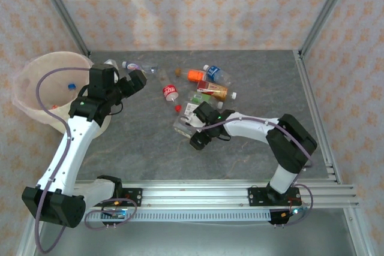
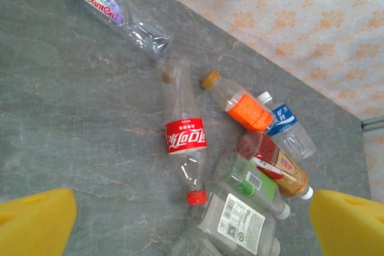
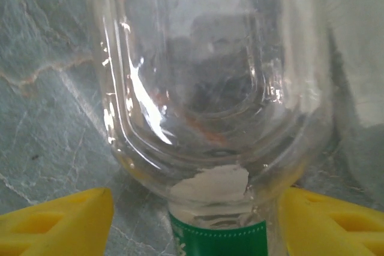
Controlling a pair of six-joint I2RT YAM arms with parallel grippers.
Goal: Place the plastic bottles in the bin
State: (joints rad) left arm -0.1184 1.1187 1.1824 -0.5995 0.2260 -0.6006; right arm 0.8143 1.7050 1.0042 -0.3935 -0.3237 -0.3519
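Far side of the tabletop (image 1: 150, 142): plastic bottles (image 1: 170, 92) lie clustered at centre, one apart to the left, nearer the bin (image 1: 53, 56) standing at the far-left corner.

1. The overhead camera is looking down from behind the arms over the grey stone-patterned tabletop (image 1: 150, 142).
2. The left wrist camera is facing obliquely down at the heap of clear plastic bottles (image 2: 186, 139), shared with overhead.
3. The right wrist camera is sitting right against one clear green-labelled bottle (image 3: 204, 88).
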